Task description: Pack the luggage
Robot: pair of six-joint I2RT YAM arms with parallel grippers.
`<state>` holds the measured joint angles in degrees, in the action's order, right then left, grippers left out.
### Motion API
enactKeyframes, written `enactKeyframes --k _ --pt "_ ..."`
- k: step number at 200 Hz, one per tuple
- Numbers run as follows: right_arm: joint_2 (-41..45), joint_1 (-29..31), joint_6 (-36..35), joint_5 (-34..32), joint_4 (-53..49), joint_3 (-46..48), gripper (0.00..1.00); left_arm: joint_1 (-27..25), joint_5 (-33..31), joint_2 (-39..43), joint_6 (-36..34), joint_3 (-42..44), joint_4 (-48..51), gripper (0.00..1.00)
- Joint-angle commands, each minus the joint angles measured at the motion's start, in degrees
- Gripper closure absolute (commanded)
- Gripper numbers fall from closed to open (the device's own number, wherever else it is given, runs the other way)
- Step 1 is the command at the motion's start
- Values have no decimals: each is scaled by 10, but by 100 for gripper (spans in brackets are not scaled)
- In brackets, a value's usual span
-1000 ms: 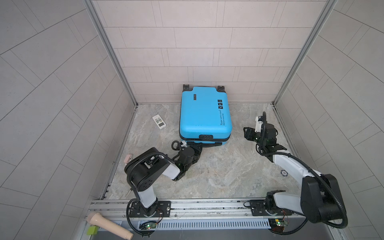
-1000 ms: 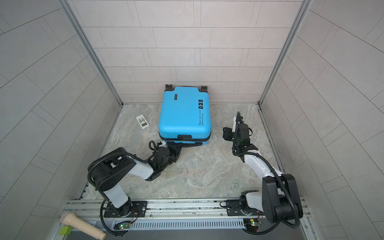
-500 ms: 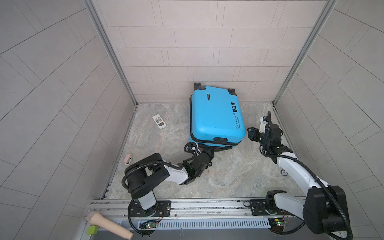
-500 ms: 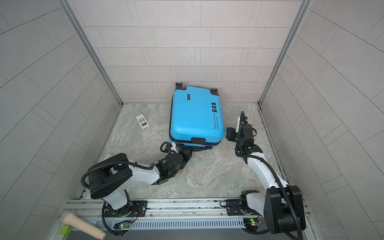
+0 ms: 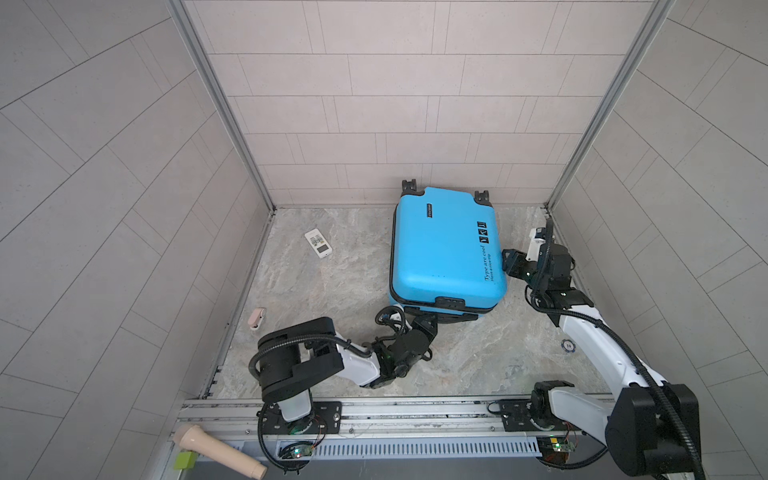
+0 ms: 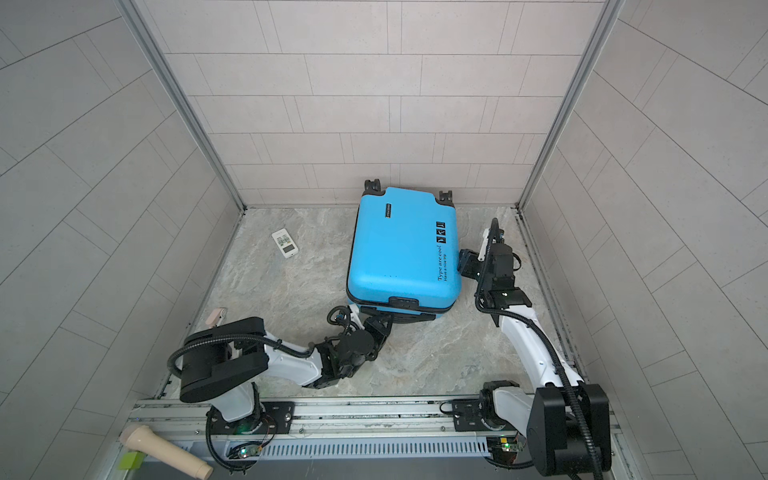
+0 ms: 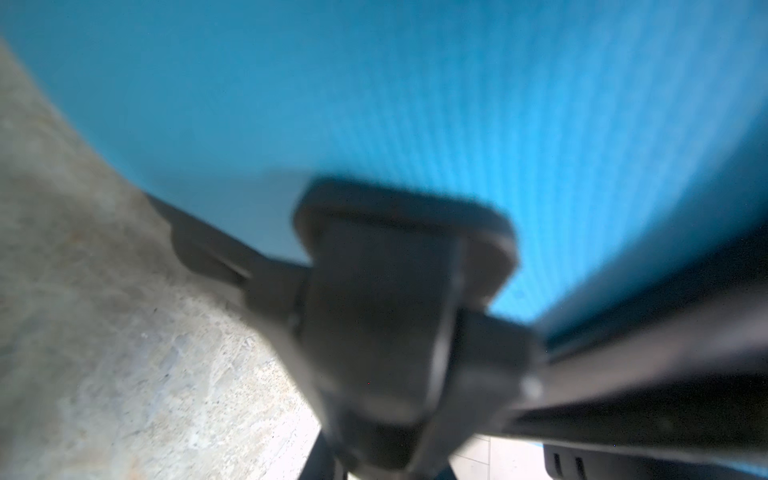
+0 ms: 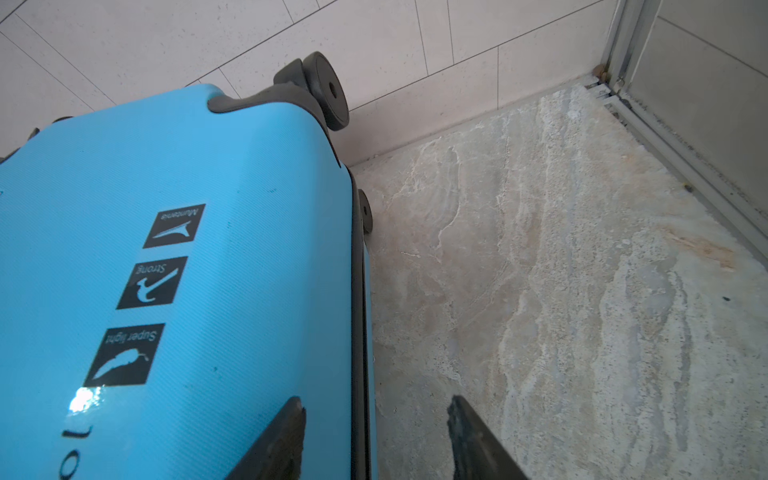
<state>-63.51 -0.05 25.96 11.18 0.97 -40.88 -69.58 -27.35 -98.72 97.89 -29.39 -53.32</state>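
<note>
The bright blue hard-shell suitcase point(image 5: 446, 253) lies closed and flat on the marble floor point(image 5: 340, 282), wheels at the back wall. The left tool point(image 5: 428, 322) is at its handle end, state not visible. The right tool point(image 8: 374, 436) stands open astride its side edge; I judge both should push evenly, so it does not turn

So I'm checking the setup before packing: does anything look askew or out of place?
The blue suitcase lies closed and skewed against the back wall, off to the right. The white remote and a small pink item lie loose on the floor, unpacked.
</note>
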Motion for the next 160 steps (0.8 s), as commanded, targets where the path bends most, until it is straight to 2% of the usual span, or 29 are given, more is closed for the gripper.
enactKeyframes --k 1,22,48,74,94,112,135,145,160 --pt "10 1 0 13 -14 -5 42 -13 -1 -17 -20 6 -38 81" --pt "8 1 -3 14 -22 -10 42 -22 -19 -22 5 16 -43 50" --pt "8 1 -3 10 -29 -17 41 -39 -50 2 25 29 -13 28" --pt "4 1 0 5 -32 -27 39 -59 -91 50 26 38 22 24" --pt "0 1 2 3 -36 -36 39 -72 -108 116 -6 28 99 24" --pt "-3 1 5 -3 -44 -44 38 -76 -115 195 -83 -2 210 23" --pt "-2 1 5 -17 -63 -57 33 -76 -141 277 -245 -68 347 23" --pt "-1 1 4 -25 -75 -64 32 -75 -171 300 -333 -91 374 22" --pt "6 1 2 -37 -90 -75 32 -71 -184 339 -468 -108 375 22"
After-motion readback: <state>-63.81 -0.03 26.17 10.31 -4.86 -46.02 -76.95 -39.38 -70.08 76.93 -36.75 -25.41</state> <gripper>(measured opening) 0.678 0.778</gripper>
